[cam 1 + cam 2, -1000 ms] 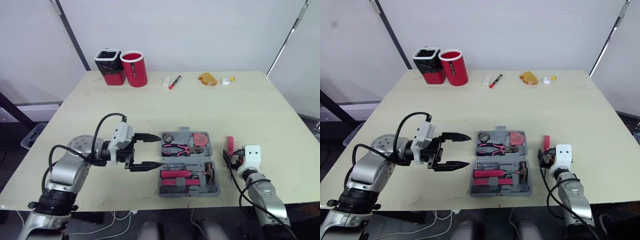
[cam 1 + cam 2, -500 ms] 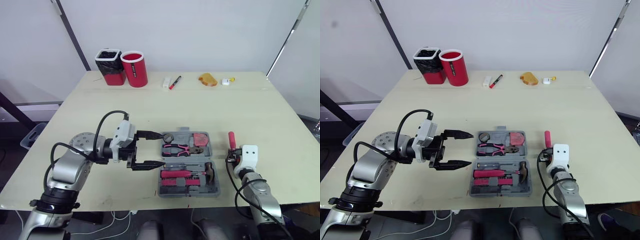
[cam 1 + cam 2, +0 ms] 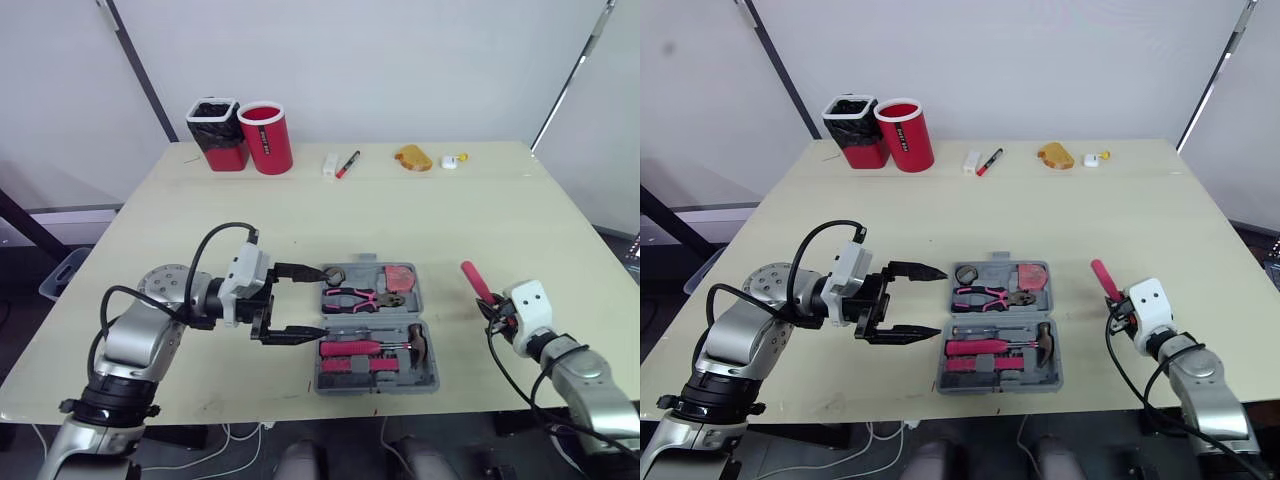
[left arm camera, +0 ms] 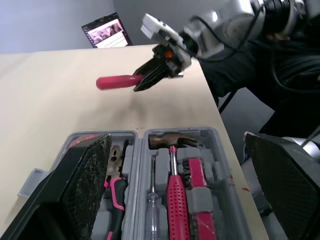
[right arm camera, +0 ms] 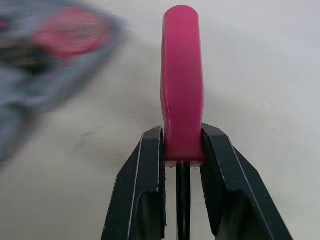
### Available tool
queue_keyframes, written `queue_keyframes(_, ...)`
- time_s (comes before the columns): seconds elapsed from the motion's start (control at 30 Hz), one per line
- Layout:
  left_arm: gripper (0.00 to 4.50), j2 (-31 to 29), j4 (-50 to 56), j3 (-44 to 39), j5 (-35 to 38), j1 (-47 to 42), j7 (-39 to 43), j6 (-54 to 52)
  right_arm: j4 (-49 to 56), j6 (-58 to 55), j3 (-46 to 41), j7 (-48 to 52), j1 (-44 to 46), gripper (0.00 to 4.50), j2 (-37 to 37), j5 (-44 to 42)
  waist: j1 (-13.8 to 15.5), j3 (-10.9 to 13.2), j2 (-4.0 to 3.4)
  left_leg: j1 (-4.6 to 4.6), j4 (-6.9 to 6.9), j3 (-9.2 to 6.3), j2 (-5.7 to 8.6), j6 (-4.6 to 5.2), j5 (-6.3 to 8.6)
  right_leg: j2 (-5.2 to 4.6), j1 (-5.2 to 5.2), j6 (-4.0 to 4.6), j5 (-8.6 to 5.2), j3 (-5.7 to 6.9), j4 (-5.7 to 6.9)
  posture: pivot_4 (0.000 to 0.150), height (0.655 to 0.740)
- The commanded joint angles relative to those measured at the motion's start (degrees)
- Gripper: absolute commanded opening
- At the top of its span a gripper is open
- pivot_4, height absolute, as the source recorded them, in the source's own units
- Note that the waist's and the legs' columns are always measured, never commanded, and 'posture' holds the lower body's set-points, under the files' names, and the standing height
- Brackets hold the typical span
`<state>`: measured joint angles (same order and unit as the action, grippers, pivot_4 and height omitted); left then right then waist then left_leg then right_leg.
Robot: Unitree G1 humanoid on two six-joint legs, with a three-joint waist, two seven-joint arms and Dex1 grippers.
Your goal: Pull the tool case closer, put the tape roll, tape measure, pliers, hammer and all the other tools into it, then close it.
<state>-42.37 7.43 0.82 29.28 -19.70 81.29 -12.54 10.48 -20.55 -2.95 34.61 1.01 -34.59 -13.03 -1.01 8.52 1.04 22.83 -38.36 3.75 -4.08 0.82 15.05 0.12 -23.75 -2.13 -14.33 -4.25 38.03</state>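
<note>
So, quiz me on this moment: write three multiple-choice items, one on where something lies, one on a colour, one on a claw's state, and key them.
1. Where does the tool case lie?
A. On the near half of the table, right beside the left claw
B. At the far edge
C. On the floor

2. What colour is the handle in the right claw?
A. Yellow
B. Black
C. Pink

3. How is the left claw?
A. Shut on a tool
B. Open, holding nothing
C. Shut on the case's edge

Key: 1 A, the open case sits by the near edge with the left claw's fingertips at its left side. 2 C, the right wrist view shows a pink handle clamped between the black fingers. 3 B, its two fingers stand wide apart with nothing between them.
</note>
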Motion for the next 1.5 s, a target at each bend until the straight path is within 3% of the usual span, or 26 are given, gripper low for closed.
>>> queue_keyframes(0.03,4.50,-1.22,-0.46,-0.07,-0.24,-0.41,2.15,1.76,5.79,-1.90,2.04,8.48,1.68,0.42,-4.44,-2.86,0.00,0.00,0.00,0.00,0.00,0.01,0.00,0.00,0.00,0.01,0.00,0.00,0.00,0.00,0.00,0.150,0.7400)
queue_keyframes(0.23,4.50,-3.35,-3.08,-0.43,-1.42,-0.16,5.95,4.84,11.22,-7.51,11.21,19.43,9.24,0.42,-11.74,-2.44,0.14,0.04,0.06,0.02,-0.03,0.02,0.00,0.00,0.00,0.00,-0.01,0.00,-0.01,0.00,-0.02,0.150,0.7400)
queue_keyframes(0.5,4.50,-6.20,-4.48,-0.59,-2.76,2.59,8.65,8.51,17.74,-24.48,25.70,23.47,23.79,0.42,-12.22,-0.53,0.24,0.05,0.07,0.13,-0.03,0.05,-0.04,0.00,0.00,0.00,-0.19,0.04,-0.02,0.00,0.02,0.150,0.7400)
queue_keyframes(0.93,4.50,-9.52,-3.71,0.19,-3.29,7.12,10.49,12.36,23.68,-50.93,43.78,18.01,40.41,0.42,-3.34,-1.33,0.23,0.05,0.07,0.26,-0.03,0.22,-0.06,0.00,0.00,-0.10,-0.43,0.17,-0.09,0.00,0.06,0.150,0.7400)
queue_keyframes(1.07,4.50,-10.27,-2.41,0.10,-2.43,8.34,10.61,11.93,23.31,-55.67,46.53,15.78,43.45,0.42,-1.43,-1.98,0.25,0.04,0.08,1.02,-0.29,0.20,-0.06,0.00,-0.01,-0.10,-1.23,0.03,0.01,0.00,0.41,0.150,0.7400)
queue_keyframes(1.5,4.50,-13.45,-2.38,1.32,-2.52,11.16,11.20,15.51,19.47,-56.96,54.29,11.76,47.47,0.42,2.81,-3.02,0.05,0.04,0.08,1.04,-0.38,0.26,-0.07,0.00,-0.01,-0.09,-1.46,0.21,-0.10,0.00,0.88,0.150,0.7400)
